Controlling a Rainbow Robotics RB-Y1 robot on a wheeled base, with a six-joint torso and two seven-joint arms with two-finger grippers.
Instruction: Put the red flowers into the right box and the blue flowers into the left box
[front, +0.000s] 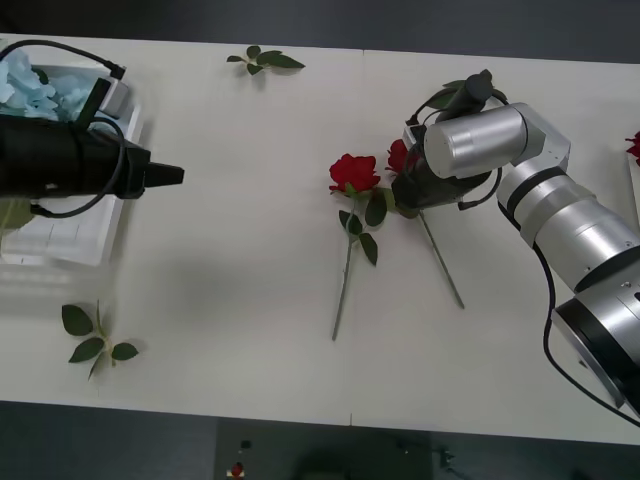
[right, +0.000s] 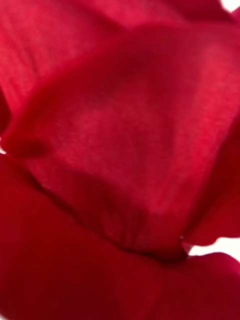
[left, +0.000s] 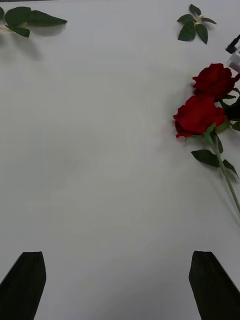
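Left wrist view: left tool (left: 119, 285) wide open, empty.

No readable text, labels, brands, numbers or signs anywhere.

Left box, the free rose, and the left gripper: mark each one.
left box (front: 62, 240), front view, bare ribbed floor.
free rose (front: 353, 172), front view, bloom.
left gripper (left: 117, 282), left wrist view, midway between open fingertips.

front overhead, wrist views share roses (left: 199, 115)
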